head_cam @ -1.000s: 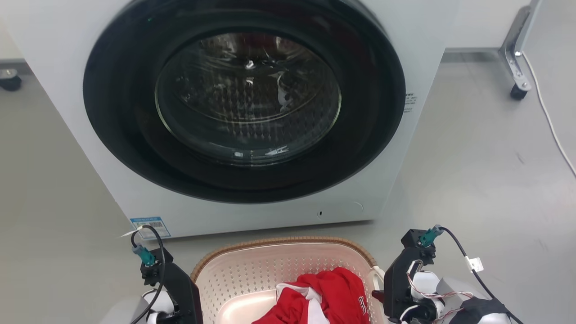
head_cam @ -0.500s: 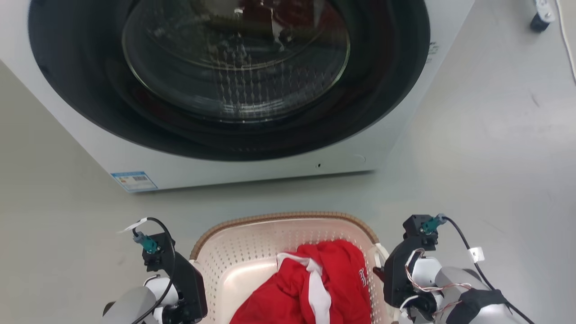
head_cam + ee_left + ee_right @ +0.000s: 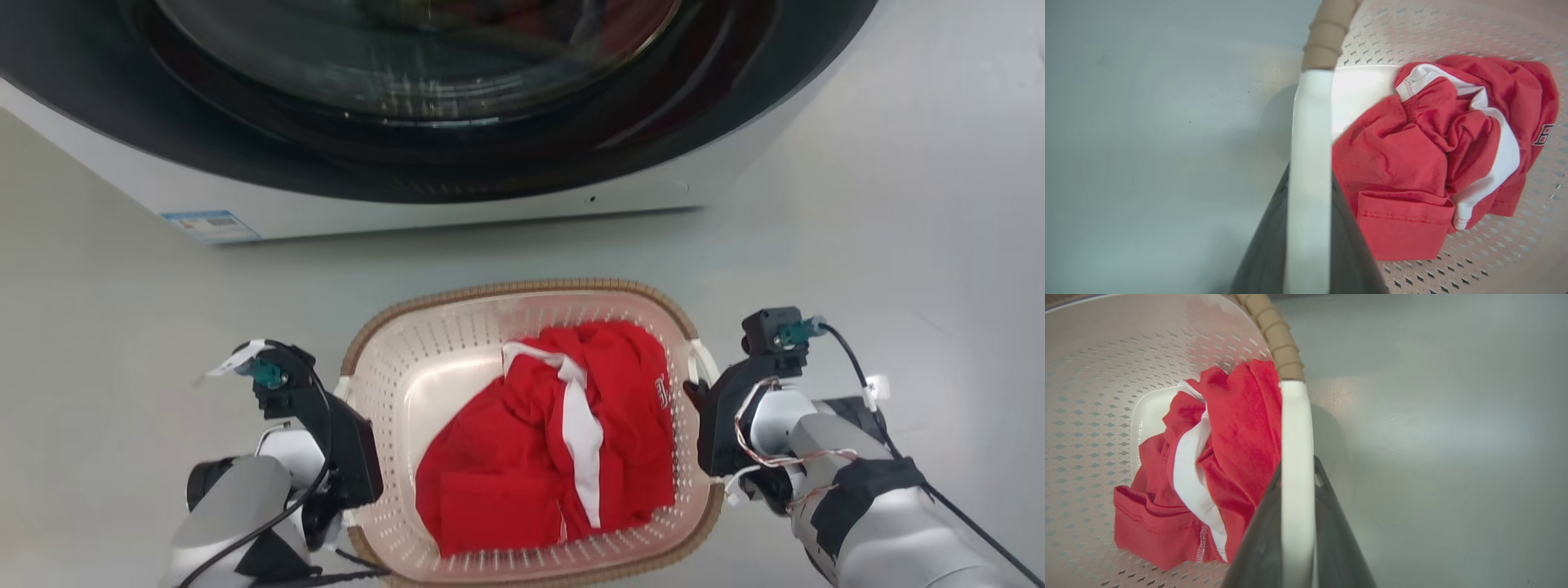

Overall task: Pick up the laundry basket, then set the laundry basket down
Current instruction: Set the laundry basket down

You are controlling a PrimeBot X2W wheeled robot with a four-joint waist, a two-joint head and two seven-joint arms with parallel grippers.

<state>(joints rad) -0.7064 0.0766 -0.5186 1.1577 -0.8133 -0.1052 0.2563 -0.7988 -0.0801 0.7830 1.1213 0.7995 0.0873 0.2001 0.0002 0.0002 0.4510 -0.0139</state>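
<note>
Basket (image 3: 522, 288) is in front of the washer (image 3: 490, 208), apart from it, with a strip of grey floor (image 3: 882, 212) between; a red garment (image 3: 522, 465) with a white stripe lies bunched in the bottom.

Left gripper (image 3: 351, 457) is at the basket's left side and right gripper (image 3: 710, 433) at its right side, 1 per handle.

Left wrist view: 2 dark fingers (image 3: 1267, 257) flank the white left handle (image 3: 1309, 134), tight against both faces; jaws clamped on it. Right wrist view: the same, with fingers (image 3: 1331, 547) on either side of the right handle (image 3: 1296, 449); jaws clamped on that one too.

Progress, as a judgement: the 2-handed grasp is made, so the first part of the pick-up is done. Whether the base rests on the floor or hangs just above it, I cannot tell; the head view shows no plain gap and no offset shadow under the brown rim (image 3: 392, 335). The basket is low in either case, so this is either the start of the lift or the very end of the put-down.

Certainly left: both jaws have to let go and the arms have to draw clear of the handles. If the lift is not yet made, that and the lowering also remain. Both sides should keep level so the garment does not slide.
</note>
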